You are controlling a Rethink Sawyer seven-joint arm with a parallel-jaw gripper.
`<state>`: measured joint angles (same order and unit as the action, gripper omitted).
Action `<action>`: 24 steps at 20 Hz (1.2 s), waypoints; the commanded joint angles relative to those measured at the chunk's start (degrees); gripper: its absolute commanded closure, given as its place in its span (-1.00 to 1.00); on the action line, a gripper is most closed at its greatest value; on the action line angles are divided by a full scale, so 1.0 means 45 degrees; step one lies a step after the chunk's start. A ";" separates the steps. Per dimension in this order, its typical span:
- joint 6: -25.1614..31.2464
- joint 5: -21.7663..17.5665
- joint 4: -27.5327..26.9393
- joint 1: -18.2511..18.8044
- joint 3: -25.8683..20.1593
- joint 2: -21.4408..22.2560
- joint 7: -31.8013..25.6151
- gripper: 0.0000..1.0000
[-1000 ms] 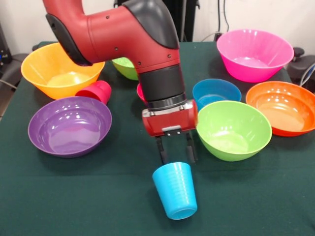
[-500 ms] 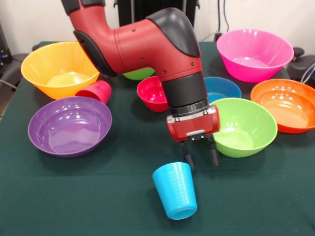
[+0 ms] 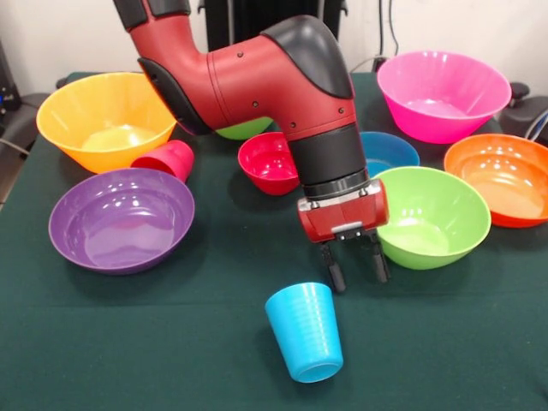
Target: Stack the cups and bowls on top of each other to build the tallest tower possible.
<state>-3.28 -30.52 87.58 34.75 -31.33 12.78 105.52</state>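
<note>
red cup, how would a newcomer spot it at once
Start at the big yellow-orange bowl on the left of the front view. The red cup lies tipped on its side at that bowl's front edge, just above the purple bowl. It is the only red ribbed tumbler.

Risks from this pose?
The gripper hangs with jaws open right beside the green bowl; a sideways move may shove that bowl into the orange bowl. The blue cup lies on its side near the table edge, so a brush could roll it.
</note>
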 commanded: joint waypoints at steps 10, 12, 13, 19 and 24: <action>0.0409 -0.0258 0.0386 0.0184 0.0569 0.0078 0.1000 -1.00; 0.0463 -0.0258 0.0311 0.0184 0.0555 0.0134 0.0952 -1.00; 0.0469 -0.0264 0.0253 0.0173 0.0567 0.0124 0.0930 -1.00; 0.0763 -0.0113 0.0029 0.0071 0.0525 0.0247 0.0868 -1.00; 0.1007 0.0061 0.0176 -0.0147 0.0924 0.0660 0.0988 -1.00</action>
<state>-3.27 -30.52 87.87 35.27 -31.19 13.37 105.52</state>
